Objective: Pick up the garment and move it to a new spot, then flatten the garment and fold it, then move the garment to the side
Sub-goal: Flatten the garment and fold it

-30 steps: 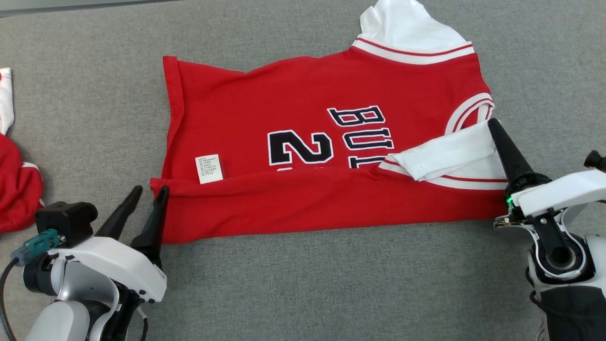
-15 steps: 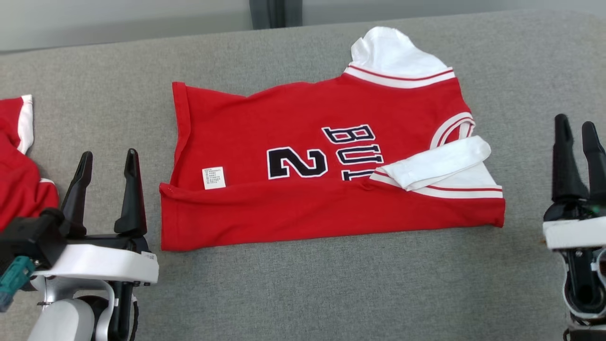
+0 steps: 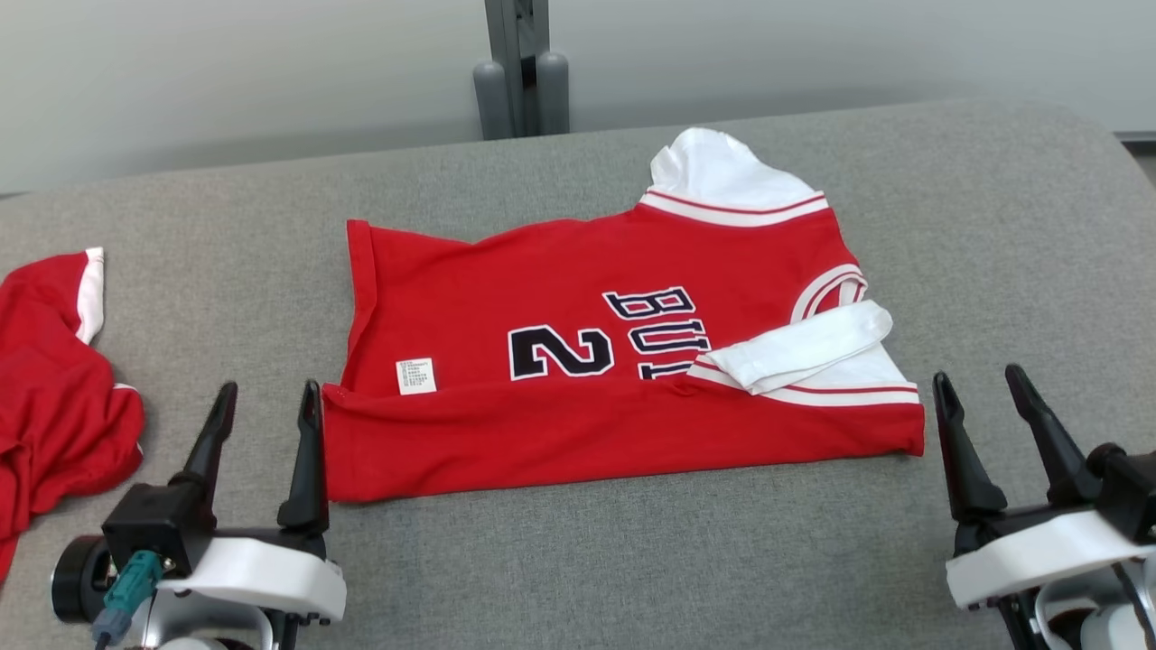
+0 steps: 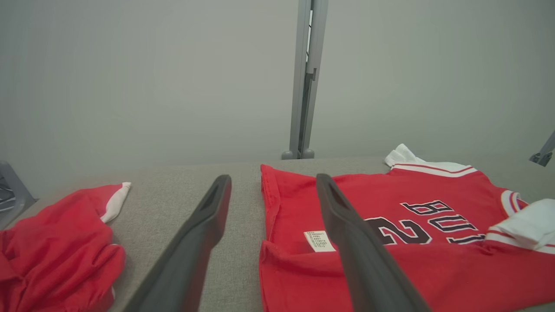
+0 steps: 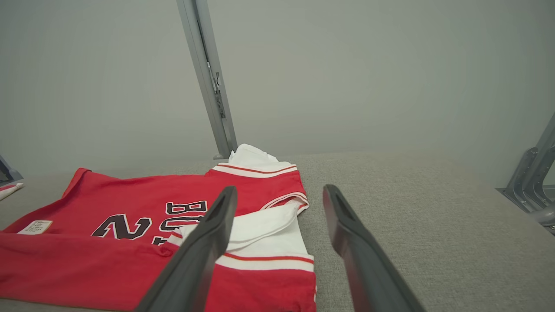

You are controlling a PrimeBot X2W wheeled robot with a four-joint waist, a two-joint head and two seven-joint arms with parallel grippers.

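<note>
Head view, A asking: where does the garment lie?
B: Red jersey, laid out around the middle of the grey padded table. Hem end toward the robot's left, collar end toward its right. Near edge turned up over the body as one long flap. Dark number 2 and some letters showing, their lower parts tucked under that flap. White label just above the flap, near the hem.
A: Sleeves?
B: Near white sleeve folded inward, resting on the red chest. Far white sleeve poking out past the far edge, unfolded.
A: Grippers?
B: Left gripper by the hem-end near corner, fingers spread wide, nothing between them. Inner fingertip sits right at the cloth's edge; whether it touches, cannot tell. In the left wrist view one finger lies over bare table, the other over red cloth.
A: And the right?
B: Right gripper just beside the collar-end near corner, fingers also spread wide and empty, clear of the cloth. In the right wrist view its left finger overlaps the folded sleeve, the other crosses bare table.
A: Anything else about?
B: Second red garment, white trim, crumpled at the table's left side, well apart from the jersey. Grey post behind the far edge, pale wall beyond
</note>
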